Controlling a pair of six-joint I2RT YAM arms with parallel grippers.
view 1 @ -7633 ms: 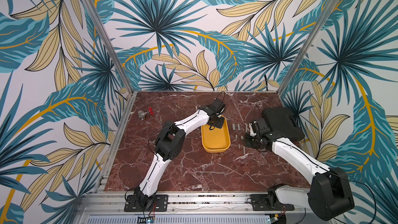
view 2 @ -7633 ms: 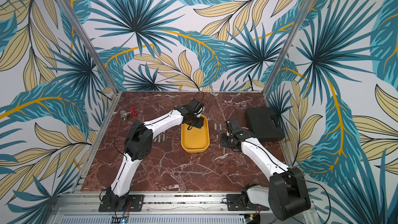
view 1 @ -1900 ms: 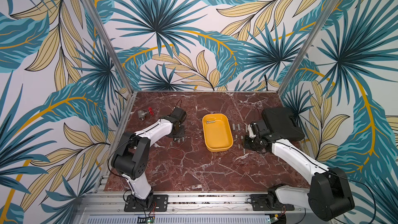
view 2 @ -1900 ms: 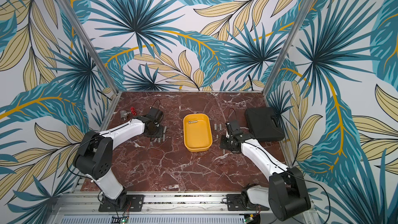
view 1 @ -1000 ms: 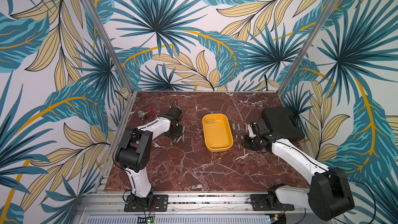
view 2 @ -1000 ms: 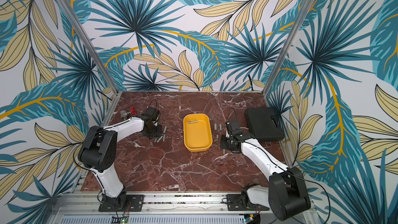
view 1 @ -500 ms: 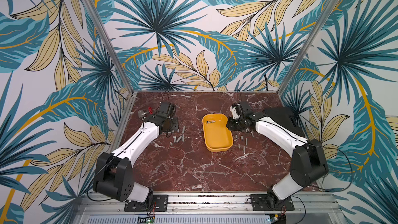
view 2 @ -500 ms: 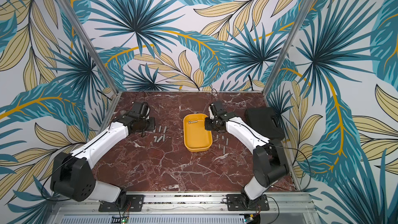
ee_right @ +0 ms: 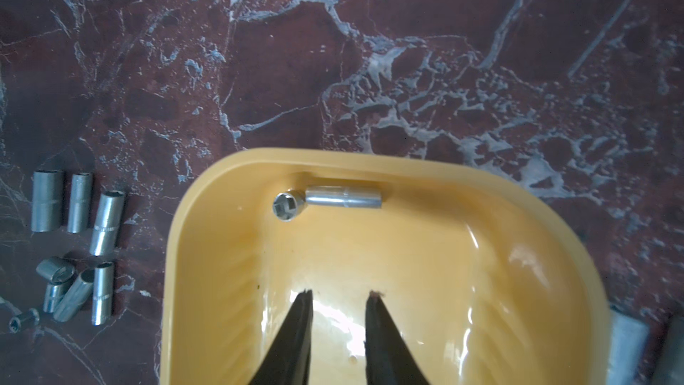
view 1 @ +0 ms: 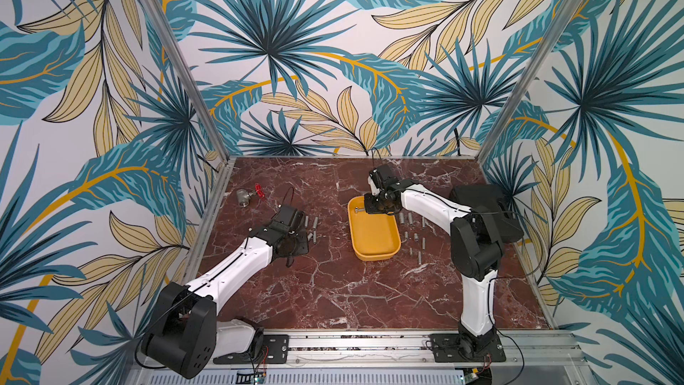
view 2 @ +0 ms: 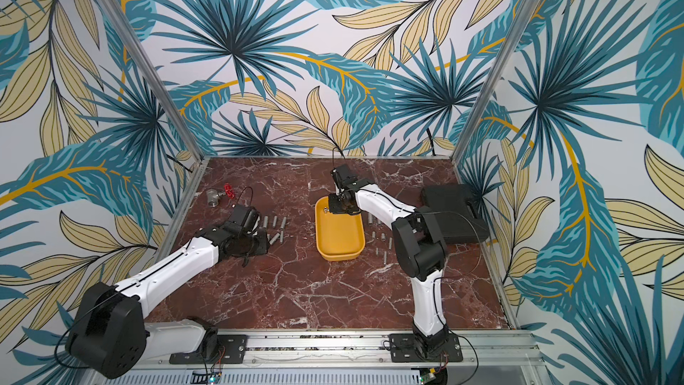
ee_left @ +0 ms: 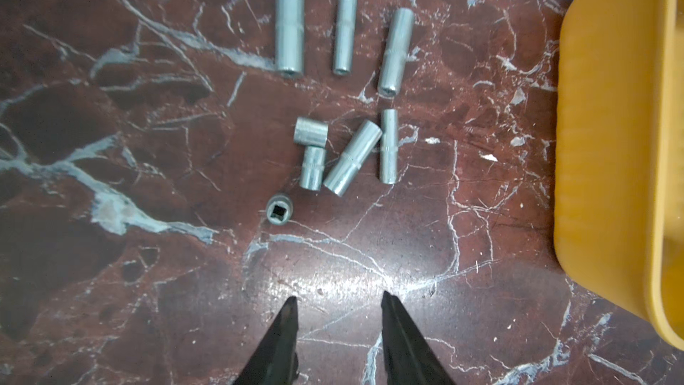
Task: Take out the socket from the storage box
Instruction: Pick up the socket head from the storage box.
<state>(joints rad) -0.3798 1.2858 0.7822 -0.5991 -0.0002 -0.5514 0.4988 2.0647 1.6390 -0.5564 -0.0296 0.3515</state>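
Note:
The yellow storage box (view 1: 374, 240) (view 2: 338, 238) lies in the middle of the marble floor. At its far end a long silver socket (ee_right: 344, 197) lies on its side, and a short socket (ee_right: 287, 207) stands on end touching it; they also show as a small socket (view 1: 357, 211) in a top view. My right gripper (ee_right: 338, 293) hangs over the box's inside, short of both sockets, open and empty. My left gripper (ee_left: 338, 295) is open and empty over bare marble, left of the box, near a short upright socket (ee_left: 279, 212).
Several loose sockets (ee_left: 344, 142) (view 1: 311, 227) lie left of the box and several more sockets (view 1: 412, 233) lie right of it. A black hard case (view 1: 488, 212) sits at the right wall. A metal valve with a red handle (view 1: 248, 196) lies at the far left.
My right arm has swung from the sockets right of the box to over the box's far end. My left arm has drawn back towards the front and its jaws have closed a little.

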